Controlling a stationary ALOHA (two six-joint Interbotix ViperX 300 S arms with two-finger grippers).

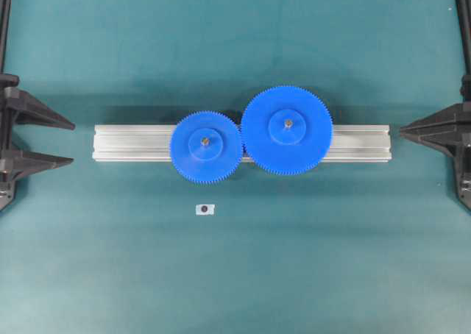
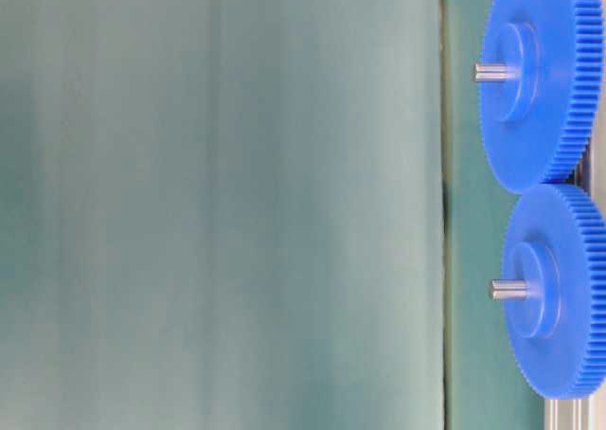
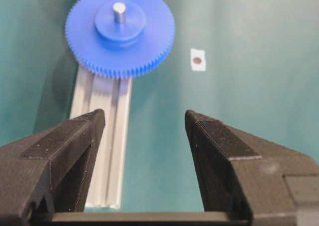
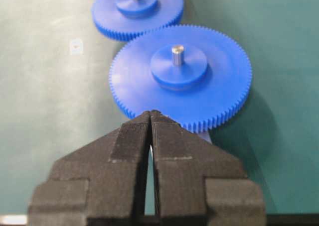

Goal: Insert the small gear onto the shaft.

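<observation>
We see the small gear [image 1: 205,144], blue toothed plastic disc with raised round hub, lying flat, seated on the shaft [image 1: 204,139], a short grey metal pin we find standing upright through its centre hole, tip protruding above the hub

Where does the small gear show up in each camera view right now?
Overhead: small gear left of centre on the rail, beside the large gear.
Table-level: lower right, below the large gear.
Left wrist: top, left of centre.
Right wrist: top, behind the large gear.
Shared landmark: the shaft through its hub.
</observation>
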